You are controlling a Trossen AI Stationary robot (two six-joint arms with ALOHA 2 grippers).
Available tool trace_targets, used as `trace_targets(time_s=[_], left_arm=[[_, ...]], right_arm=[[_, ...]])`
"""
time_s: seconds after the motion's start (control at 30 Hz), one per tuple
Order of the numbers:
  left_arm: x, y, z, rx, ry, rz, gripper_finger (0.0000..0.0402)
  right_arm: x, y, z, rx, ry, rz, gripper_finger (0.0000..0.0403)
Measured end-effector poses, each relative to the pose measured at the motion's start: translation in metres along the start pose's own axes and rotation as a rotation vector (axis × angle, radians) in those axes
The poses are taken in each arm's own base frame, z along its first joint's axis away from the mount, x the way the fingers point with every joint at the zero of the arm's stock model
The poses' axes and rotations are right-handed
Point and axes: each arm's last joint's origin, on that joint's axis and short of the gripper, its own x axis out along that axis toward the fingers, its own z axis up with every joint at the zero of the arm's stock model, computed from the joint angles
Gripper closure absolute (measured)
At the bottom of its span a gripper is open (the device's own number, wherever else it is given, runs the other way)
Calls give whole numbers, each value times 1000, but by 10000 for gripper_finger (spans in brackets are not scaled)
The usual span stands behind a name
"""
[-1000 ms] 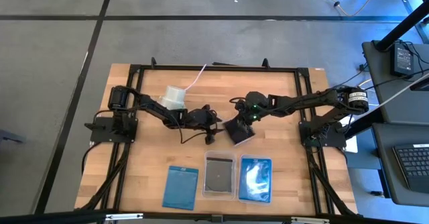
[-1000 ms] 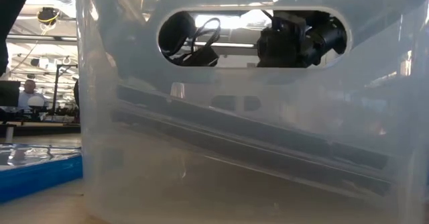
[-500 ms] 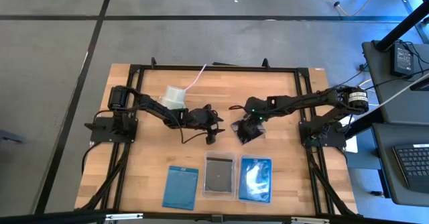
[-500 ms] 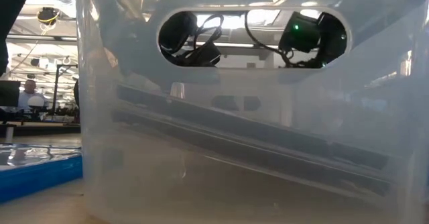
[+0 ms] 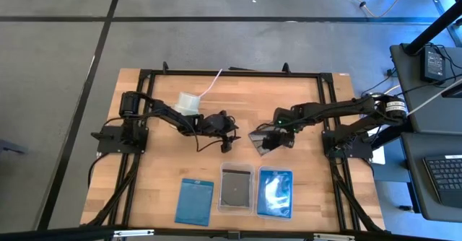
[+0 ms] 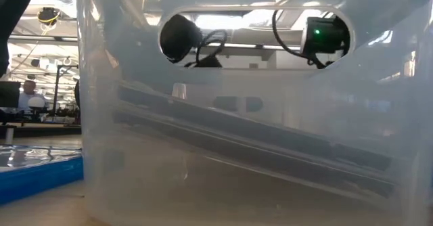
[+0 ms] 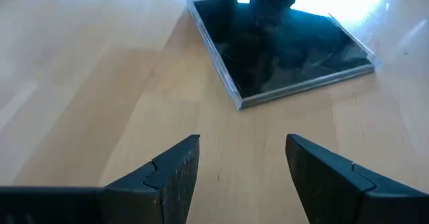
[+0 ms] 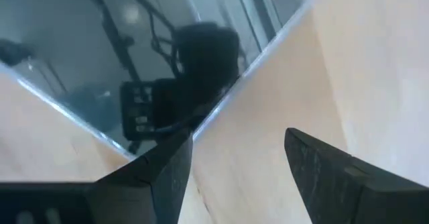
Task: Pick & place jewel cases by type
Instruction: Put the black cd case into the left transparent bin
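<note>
We count four jewel cases — two blue, two dark — plus one white cup and two robot arms.

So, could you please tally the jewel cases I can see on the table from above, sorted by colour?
Blue jewel cases: 2, one at the near left and one at the near right.
Clear or dark jewel cases: 2, one between the blue ones and one in mid-table.
Total: 4 jewel cases.

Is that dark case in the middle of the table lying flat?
Yes. The dark jewel case lies flat on the wooden table; the left wrist view shows its edge resting against the wood.
</note>
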Motion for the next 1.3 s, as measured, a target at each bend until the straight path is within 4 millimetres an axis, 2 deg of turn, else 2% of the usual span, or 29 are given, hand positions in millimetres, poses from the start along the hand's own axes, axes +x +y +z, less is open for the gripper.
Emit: trace_targets(time_s=[0.2,0.6,0.9,1.3], left_arm=[[18,10,-8,38,40,-24,183],[51,6,-5,126,40,-76,183],[52,6,-6,129,51,-79,183],[52,6,-8,133,60,-80,183]], right_arm=[[6,8,-2,-47,21,152,163],[7,11,-3,-87,23,122,163],[10,13,-3,-114,34,137,163],[2,22,-2,-174,32,114,163]])
